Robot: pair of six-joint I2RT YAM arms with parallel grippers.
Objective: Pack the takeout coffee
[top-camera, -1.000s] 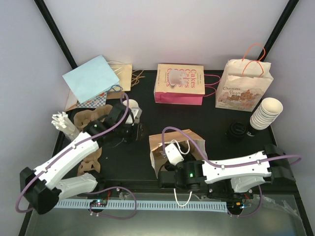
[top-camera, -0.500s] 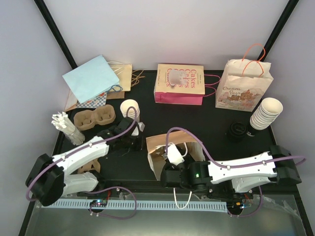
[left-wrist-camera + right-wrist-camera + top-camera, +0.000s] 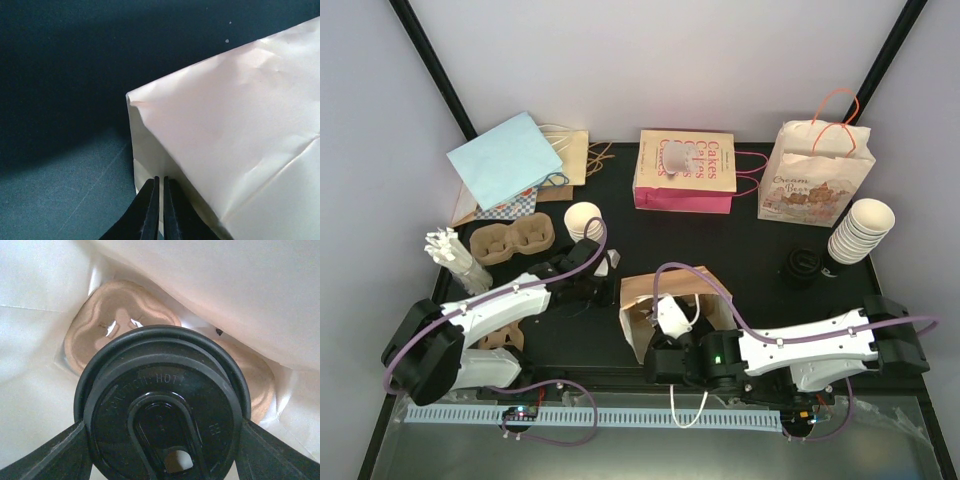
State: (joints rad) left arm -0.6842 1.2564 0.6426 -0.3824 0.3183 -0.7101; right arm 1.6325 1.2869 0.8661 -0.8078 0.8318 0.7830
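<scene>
The takeout coffee is a cup with a round black lid (image 3: pixel 162 415). My right gripper (image 3: pixel 162 440) is shut on it, one finger on each side of the lid. It hangs inside the open paper bag (image 3: pixel 642 288), just above a brown pulp carrier (image 3: pixel 120 315) on the bag's floor. From above, my right gripper (image 3: pixel 672 318) reaches into the bag's mouth and hides the cup. My left gripper (image 3: pixel 608 265) is at the bag's left side. In its wrist view the jaws (image 3: pixel 160 187) are shut on nothing, beside the bag (image 3: pixel 240 125).
A stack of cream cups (image 3: pixel 584 218) stands behind my left gripper. Pulp carriers (image 3: pixel 512 240) and white cutlery (image 3: pixel 450 250) lie at the left. A cup stack (image 3: pixel 860 230) and black lids (image 3: pixel 800 266) sit at the right. Two bags (image 3: pixel 685 170) stand at the back.
My left gripper closed and came down beside the bag's left edge. My right gripper with the cup went further into the bag, which shifted slightly.
</scene>
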